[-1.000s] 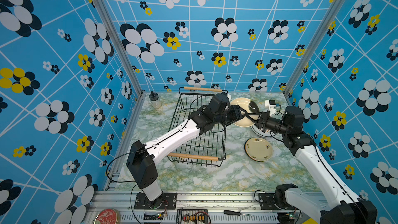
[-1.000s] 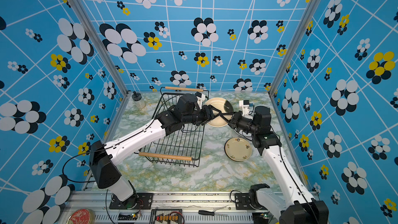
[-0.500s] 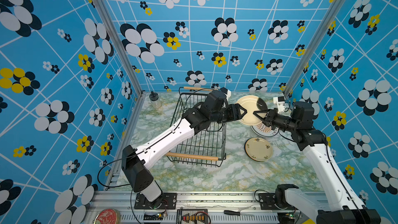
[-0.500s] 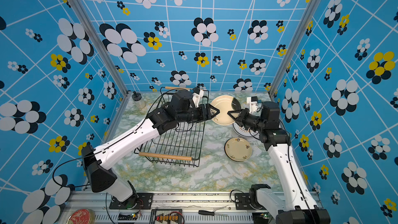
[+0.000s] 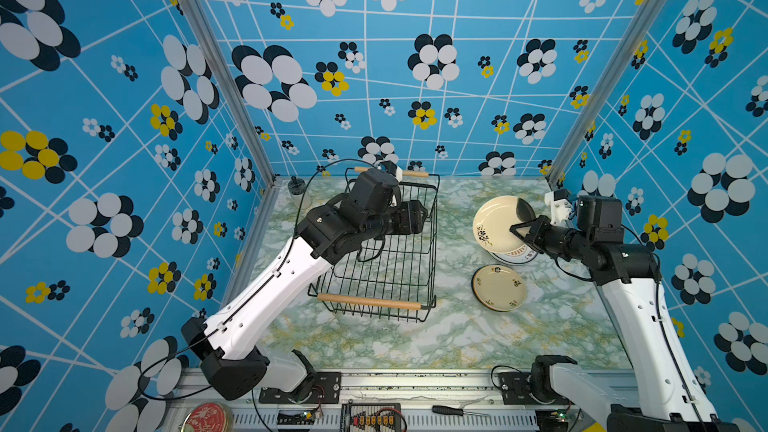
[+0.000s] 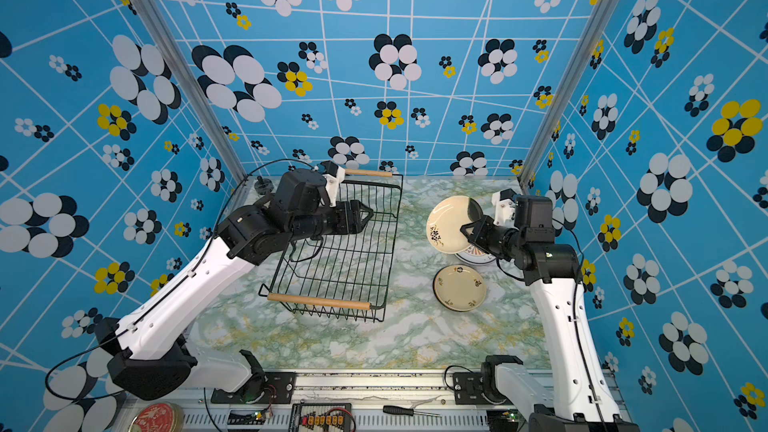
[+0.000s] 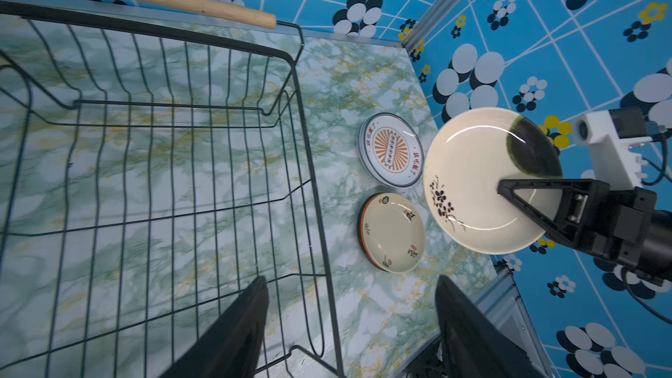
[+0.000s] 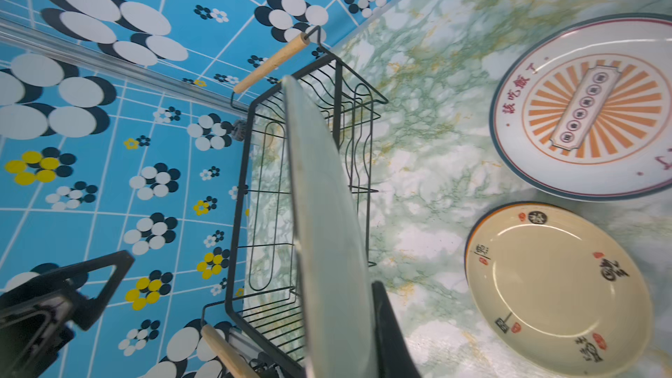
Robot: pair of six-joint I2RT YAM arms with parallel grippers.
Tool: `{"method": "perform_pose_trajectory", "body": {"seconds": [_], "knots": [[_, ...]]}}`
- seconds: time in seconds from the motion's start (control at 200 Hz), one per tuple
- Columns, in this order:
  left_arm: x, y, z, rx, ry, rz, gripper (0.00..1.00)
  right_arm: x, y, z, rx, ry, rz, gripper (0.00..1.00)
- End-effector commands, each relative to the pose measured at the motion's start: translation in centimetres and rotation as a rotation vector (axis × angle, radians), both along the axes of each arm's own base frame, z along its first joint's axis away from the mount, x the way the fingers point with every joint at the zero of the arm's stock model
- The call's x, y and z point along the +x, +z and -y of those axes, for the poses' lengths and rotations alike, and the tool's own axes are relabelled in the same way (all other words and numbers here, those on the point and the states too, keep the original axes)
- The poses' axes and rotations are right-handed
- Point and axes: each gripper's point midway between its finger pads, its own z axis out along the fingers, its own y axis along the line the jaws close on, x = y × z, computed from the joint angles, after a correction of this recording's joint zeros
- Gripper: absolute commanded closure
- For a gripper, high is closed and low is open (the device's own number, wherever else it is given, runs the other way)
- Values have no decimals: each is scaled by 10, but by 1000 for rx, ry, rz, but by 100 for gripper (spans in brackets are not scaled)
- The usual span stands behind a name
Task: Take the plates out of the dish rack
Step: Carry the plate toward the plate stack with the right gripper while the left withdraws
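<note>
the right gripper (image 5: 515, 228) pinches the rim of a tilted cream plate (image 5: 494, 222) in the air over a white sunburst plate (image 7: 391, 149) near the bench's (image 5: 395, 338) right edge, a tan plate (image 5: 498, 288) lying just in front, while the left gripper (image 7: 349, 307) hangs wide open, gripping nothing, over the dish rack (image 5: 436, 238) left of the middle.

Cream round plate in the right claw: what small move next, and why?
Probably lower the right claw, setting the cream round plate on the white orange-sunburst plate below it. It hangs tilted above that one, and the black wire dish rack looks empty.
</note>
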Motion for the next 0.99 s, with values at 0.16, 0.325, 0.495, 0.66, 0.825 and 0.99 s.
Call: {"method": "perform_pose_trajectory", "body": {"seconds": [0.16,0.325,0.495,0.66,0.825,0.99], "knots": [[-12,-25,-132,257,303,1,24,-27,-55,48,-280,-122,-190,100],[-22,-33,-179,272,426,-5,21,-35,-85,54,-306,-135,-265,100],[-25,-50,-205,330,497,-53,20,-42,-115,56,-318,-138,-338,100],[-22,-66,-213,326,527,-88,17,-44,-133,58,-324,-144,-375,100],[-21,-75,-223,315,561,-99,15,-43,-153,57,-319,-140,-415,100],[-24,-82,-236,297,597,-123,14,-38,-168,57,-316,-140,-442,100]]}}
